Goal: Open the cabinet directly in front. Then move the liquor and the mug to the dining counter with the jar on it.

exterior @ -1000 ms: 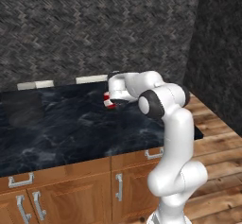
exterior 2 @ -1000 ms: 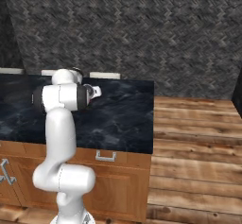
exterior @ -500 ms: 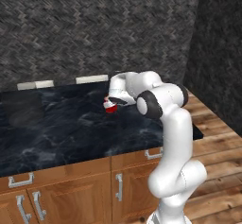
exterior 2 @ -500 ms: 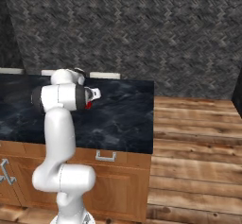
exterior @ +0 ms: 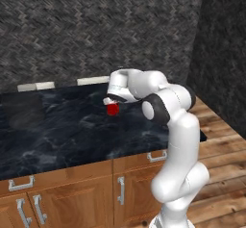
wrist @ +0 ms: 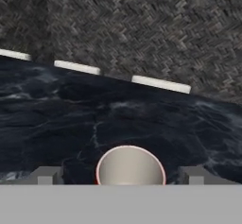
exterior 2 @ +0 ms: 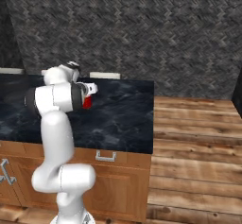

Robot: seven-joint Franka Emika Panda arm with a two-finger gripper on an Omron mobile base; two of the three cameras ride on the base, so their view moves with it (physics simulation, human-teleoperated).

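Sitting upright on the countertop, the mug stands between the hand's spread fingers; lift straight up, avoiding the rim.

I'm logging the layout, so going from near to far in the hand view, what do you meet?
Mug between the open tool tips → dining counter → white strips at its back edge → grey patterned wall.

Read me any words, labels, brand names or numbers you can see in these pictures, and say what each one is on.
None: no readable text anywhere.
The small red mug with a whitish inside is plain.
The long black marbled countertop carries no label or sign.
The white robot hand shows no markings.
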